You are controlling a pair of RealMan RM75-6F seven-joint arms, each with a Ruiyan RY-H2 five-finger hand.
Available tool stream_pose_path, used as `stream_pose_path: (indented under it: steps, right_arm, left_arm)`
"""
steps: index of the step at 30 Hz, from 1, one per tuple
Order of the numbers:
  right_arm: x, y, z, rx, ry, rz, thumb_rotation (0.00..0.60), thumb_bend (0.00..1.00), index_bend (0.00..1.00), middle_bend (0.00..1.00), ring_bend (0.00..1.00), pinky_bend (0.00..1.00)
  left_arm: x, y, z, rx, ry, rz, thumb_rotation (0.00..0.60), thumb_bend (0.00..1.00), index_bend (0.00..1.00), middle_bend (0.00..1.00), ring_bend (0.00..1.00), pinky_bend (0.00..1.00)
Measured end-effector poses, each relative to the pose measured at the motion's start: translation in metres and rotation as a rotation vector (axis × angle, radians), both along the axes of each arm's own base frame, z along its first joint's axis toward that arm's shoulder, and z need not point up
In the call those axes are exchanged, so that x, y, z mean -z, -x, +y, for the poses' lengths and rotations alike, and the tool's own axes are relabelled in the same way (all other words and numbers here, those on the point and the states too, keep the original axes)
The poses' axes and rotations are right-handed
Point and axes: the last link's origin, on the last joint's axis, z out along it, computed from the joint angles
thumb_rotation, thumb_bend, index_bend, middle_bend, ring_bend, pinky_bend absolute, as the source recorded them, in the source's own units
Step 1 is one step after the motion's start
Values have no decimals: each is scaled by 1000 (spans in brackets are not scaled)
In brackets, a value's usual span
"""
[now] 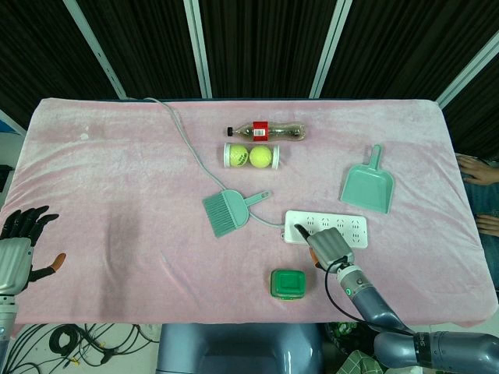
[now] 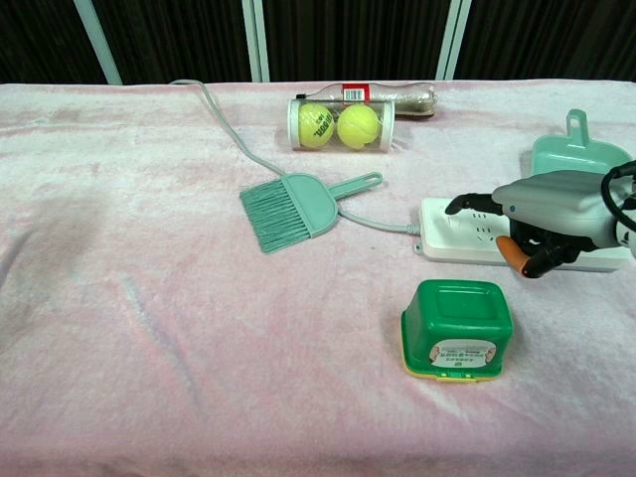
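Hidden: right hand [image 2: 552, 214] covers part of power strip [image 1: 343, 227] | Strip: white, flat on pink surface [image 1: 117, 195], near green box [image 2: 457, 328] | Right fingers [image 2: 467, 203] spread, hovering above strip | Left hand [image 1: 19, 245] at edge, fingers apart, holding nothing

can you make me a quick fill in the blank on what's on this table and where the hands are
1. The right hand is over the white ____ strip.
2. The clear tube holds two yellow tennis ____.
3. The small brush and the dustpan are both ____ in colour.
4. The green box lies ____ the robot than the power strip does.

Missing words: power; balls; green; nearer
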Motion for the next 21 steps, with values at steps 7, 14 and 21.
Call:
stream_pose_path:
  steps: [7,14,21]
  right_arm:
    - [0,0,0,-1,-1,0,600,753,102,992,1000,1000]
    - [0,0,0,-1,1,-1,600,753,102,992,1000,1000]
    - [-1,3,-2,12,3,9,600,753,102,992,1000,1000]
  left_arm:
    - [-1,0,-1,0,0,-2,600,262,194,101,51,10]
    - [-3,2,-2,2,-7,-6,600,262,194,101,51,10]
    - [-3,2,-2,2,-3,-5,600,262,194,101,51,10]
